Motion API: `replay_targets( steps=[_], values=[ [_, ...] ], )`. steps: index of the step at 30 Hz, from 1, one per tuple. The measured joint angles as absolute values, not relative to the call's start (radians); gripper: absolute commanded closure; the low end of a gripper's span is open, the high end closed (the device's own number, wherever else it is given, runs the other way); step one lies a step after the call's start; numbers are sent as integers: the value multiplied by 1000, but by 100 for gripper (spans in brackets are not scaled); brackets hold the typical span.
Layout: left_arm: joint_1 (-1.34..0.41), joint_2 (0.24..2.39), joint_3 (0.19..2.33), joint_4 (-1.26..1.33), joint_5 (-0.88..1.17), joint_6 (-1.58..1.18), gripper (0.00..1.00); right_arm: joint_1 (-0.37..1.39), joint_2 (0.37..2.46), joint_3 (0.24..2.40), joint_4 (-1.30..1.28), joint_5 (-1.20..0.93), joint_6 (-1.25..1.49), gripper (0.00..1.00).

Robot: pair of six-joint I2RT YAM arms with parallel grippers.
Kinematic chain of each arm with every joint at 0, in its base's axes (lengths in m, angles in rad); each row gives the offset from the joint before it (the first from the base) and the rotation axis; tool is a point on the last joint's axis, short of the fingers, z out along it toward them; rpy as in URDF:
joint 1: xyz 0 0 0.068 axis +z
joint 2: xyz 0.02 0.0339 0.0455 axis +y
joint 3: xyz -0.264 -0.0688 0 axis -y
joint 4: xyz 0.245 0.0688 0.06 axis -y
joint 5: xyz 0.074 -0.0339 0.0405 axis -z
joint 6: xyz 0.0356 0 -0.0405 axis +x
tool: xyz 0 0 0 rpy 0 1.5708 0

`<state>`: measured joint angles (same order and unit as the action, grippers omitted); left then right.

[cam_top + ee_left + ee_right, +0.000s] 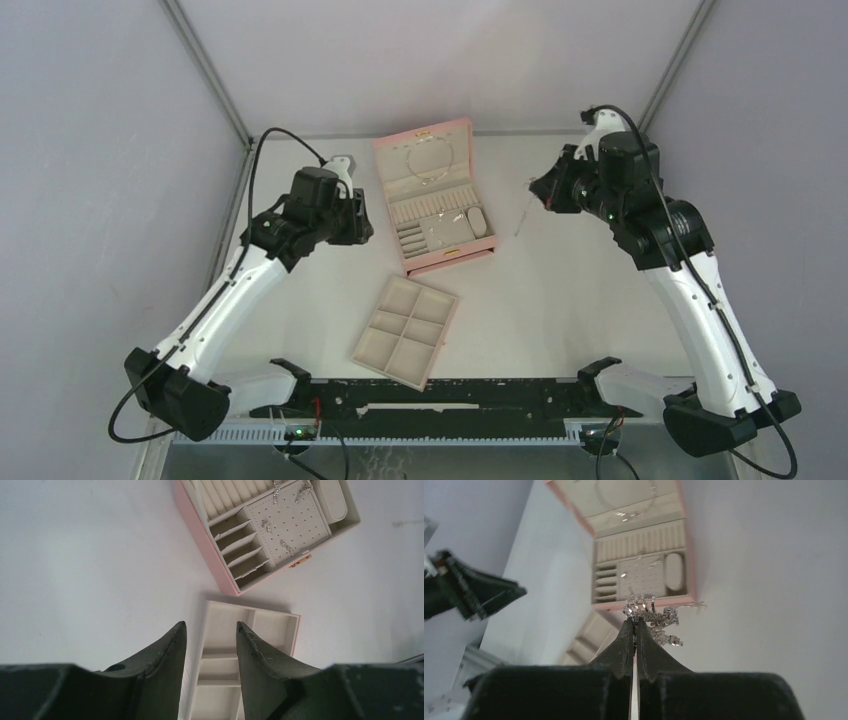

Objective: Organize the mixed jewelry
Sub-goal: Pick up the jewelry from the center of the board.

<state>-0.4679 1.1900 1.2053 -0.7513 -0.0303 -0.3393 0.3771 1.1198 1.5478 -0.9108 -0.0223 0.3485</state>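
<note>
My right gripper is shut on a sparkling silver chain cluster, which bunches at its fingertips. From above, that gripper hangs over the table to the right of the pink box, with a thin strand dangling below it. Small earrings sit on the box's perforated pad. A thin chain necklace lies in the open lid. My left gripper is open and empty above the beige tray; from above it sits just left of the box.
The open pink jewelry box stands at the table's middle back, with ring rolls and small slots. The six-compartment beige tray lies in front of it, its cells bare. Grey walls close in the table at left, right and back.
</note>
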Motion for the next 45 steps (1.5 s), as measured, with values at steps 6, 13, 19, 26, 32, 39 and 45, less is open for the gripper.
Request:
replay_targets(
  steps=[6,13,19,26,32,39,45],
  values=[
    [-418,1136,1168,-751,-12,-340,53,517,1150,1601,-889,-149,288,100],
    [-374,1114,1133,-751,12,-340,53,699,1205,1646,-873,-231,224,100],
    [-362,1100,1125,-751,11,-340,53,776,1239,1604,-834,-270,215,100],
    [-353,1090,1122,-752,11,-341,53,832,1288,1514,-765,-300,223,100],
    [-353,1089,1107,-753,12,-341,54,847,1320,1468,-731,-309,228,100],
    [-353,1076,1103,-750,12,-344,54,847,1323,1457,-728,-304,229,100],
    [-353,1074,1103,-750,15,-349,54,850,1327,1449,-725,-306,229,100]
  ],
)
